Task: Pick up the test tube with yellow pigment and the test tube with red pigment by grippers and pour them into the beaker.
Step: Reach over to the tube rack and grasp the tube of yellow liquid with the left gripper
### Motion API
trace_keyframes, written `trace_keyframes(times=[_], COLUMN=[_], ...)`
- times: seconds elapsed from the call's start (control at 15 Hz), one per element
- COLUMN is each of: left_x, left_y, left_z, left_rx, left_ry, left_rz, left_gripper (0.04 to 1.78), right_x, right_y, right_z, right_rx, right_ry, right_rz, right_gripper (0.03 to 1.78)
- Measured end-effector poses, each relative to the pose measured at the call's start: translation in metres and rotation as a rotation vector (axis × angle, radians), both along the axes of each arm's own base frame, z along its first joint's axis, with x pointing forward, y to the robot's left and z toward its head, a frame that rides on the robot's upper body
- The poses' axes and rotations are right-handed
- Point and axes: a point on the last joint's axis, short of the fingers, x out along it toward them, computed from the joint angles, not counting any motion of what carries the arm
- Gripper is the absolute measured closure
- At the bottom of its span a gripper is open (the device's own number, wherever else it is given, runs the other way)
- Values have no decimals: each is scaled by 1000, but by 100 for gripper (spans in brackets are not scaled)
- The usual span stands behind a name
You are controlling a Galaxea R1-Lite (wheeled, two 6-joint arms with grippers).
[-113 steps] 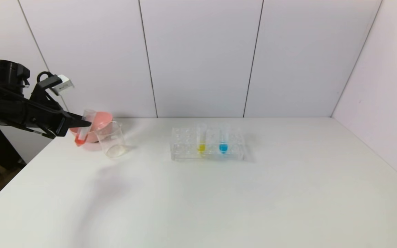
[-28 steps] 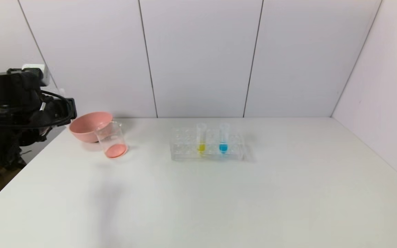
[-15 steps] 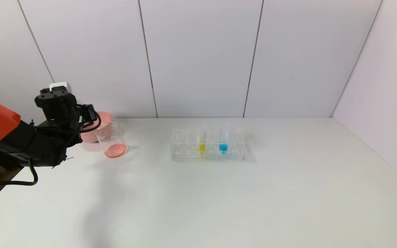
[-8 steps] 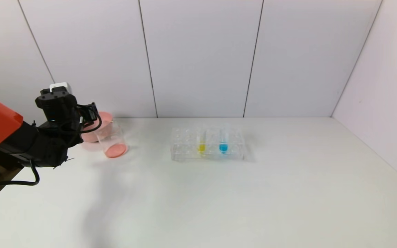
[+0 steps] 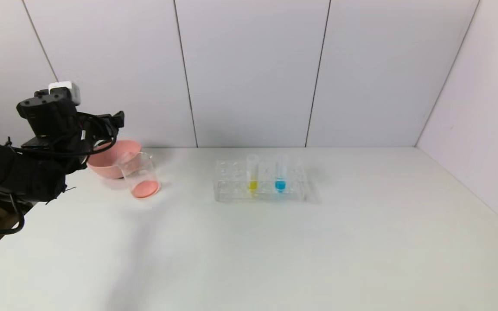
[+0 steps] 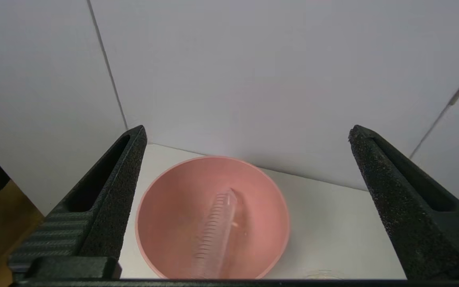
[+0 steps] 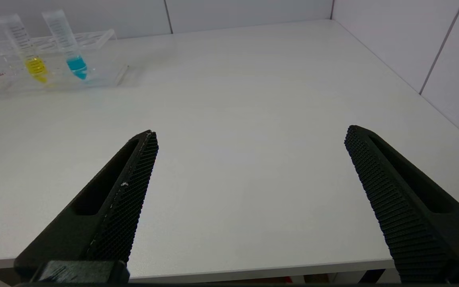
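Left gripper spread wide, empty, upper left of head frame above pink bowl. Emptied red tube lying in bowl; red pigment in beaker. Next: yellow tube, frame centre in rack; advisable to grasp high and lift straight. Right gripper spread, idle.

A white counter is seen, bounded by pale wall panels. Three things are carried directly on it: a pink bowl at the far left, a beaker with red liquid just beside it, and a clear rack near the middle.
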Motion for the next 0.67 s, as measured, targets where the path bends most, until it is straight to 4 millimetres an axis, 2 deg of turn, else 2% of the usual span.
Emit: trace_keyframes(times=[0.2,0.33,0.67], left_x=[-31,-62,-147], left_y=[-6,-9,-14], left_z=[19,32,49], left_rx=[25,81,260], left_ry=[-23,-22,3], left_rz=[-169,-274,-323], left_gripper=[6,6,6], right_x=[0,0,0], right_y=[0,0,0], right_z=[0,0,0], right_rx=[0,0,0], right_ry=[0,0,0], right_rz=[0,0,0], right_gripper=[10,10,10])
